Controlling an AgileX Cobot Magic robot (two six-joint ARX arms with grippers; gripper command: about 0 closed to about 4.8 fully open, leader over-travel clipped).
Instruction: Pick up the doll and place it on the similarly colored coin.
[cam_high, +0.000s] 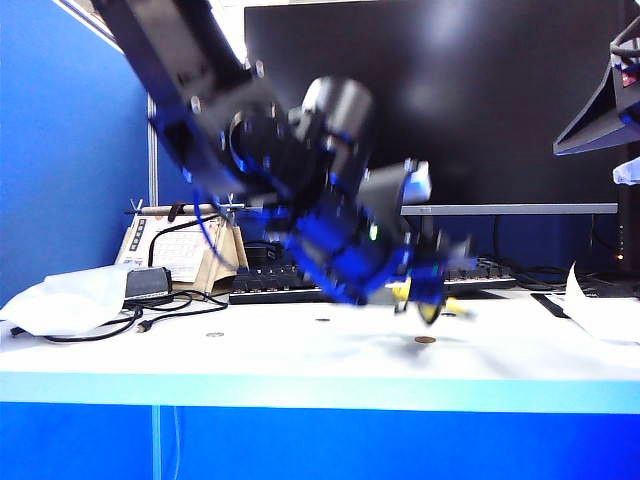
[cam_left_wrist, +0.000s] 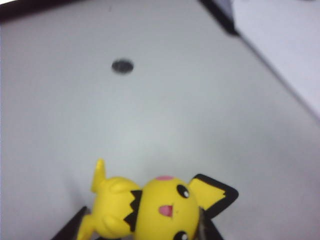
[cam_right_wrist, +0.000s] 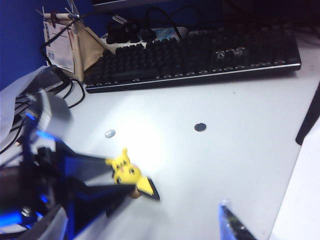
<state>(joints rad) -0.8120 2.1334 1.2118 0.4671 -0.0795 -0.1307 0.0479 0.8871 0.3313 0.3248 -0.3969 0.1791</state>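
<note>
Nearest of all, filling the near edge of the left wrist view, is the doll (cam_left_wrist: 155, 210), a bright-yellow figure with pink cheeks, black-tipped ears and a jagged dark collar. It sits between the dark fingers (cam_left_wrist: 67, 229) of the left gripper (cam_left_wrist: 137, 232), which are clamped on its sides. From the exterior view the left arm (cam_high: 260, 140) sweeps down from the upper left, blurred, and its gripper (cam_high: 425, 300) carries the doll (cam_high: 432, 305) a little above the white table (cam_high: 300, 360), right of centre.

Just below and in front of the doll lies the brassy coin (cam_high: 425, 340), flat on the table; the doll is above it, though I cannot tell whether they touch. In the right wrist view the same coin (cam_right_wrist: 134, 194) peeps out right under the doll (cam_right_wrist: 127, 172). Farther off on the table are a dark coin (cam_right_wrist: 200, 127) and, to its left, a silver-grey coin (cam_right_wrist: 109, 133), both well apart from the doll. The left wrist view shows one dark coin (cam_left_wrist: 122, 66) alone on bare table beyond the doll.

Behind runs a black keyboard (cam_right_wrist: 195, 55), with a desk calendar (cam_right_wrist: 67, 47) and tangled cables (cam_high: 150, 315) at the far left, and a big dark monitor (cam_high: 470, 100) at the back.

The right gripper (cam_right_wrist: 300, 170) hangs high on the right with its jaws spread wide, holding nothing.
</note>
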